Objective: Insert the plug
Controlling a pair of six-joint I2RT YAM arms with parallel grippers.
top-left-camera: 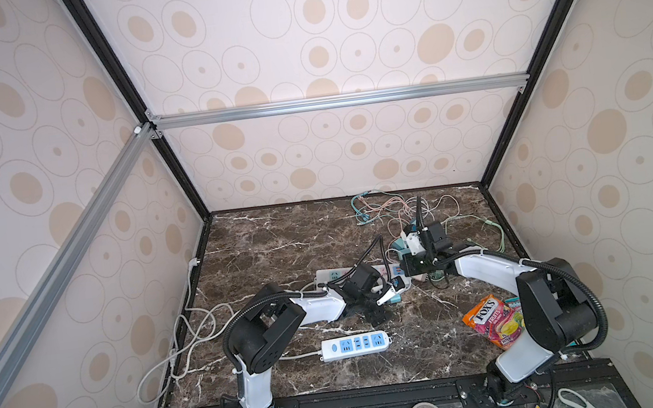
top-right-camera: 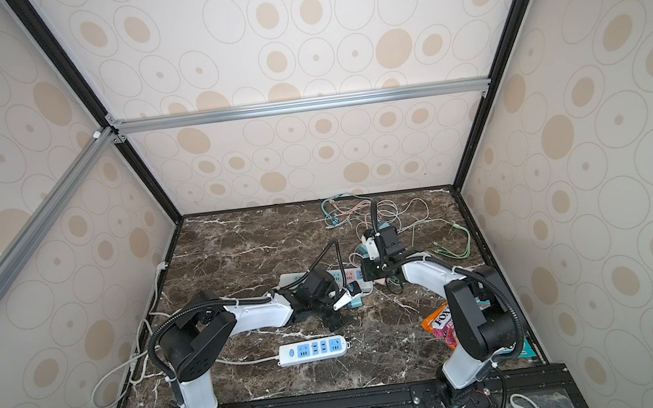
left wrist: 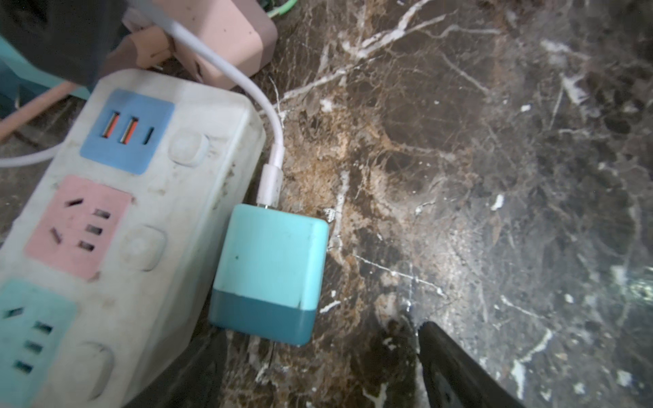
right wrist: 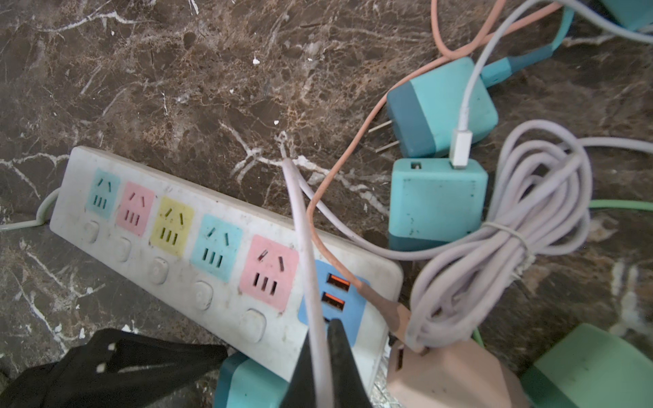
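The plug is a teal charger block [left wrist: 272, 261] with a white cable in its top. It lies on the marble against the long side of a white power strip [left wrist: 148, 197] with coloured sockets, seen in both top views [top-left-camera: 335, 274] [top-right-camera: 289, 278]. My left gripper [left wrist: 321, 337] is open, its fingertips either side of the block's dark end, not touching it. My right gripper [right wrist: 319, 353] hovers over the strip's USB end, shut on a pale lilac cable [right wrist: 300, 219] that runs up between its fingers.
Two more teal chargers [right wrist: 438, 106], a pink adapter [right wrist: 448, 374], a green block and a coiled lilac cable [right wrist: 512, 226] crowd the strip's end. A second white strip [top-left-camera: 355, 345] lies nearer the front, a candy bag [top-left-camera: 492, 318] to the right and loose cables [top-left-camera: 396, 209] at the back.
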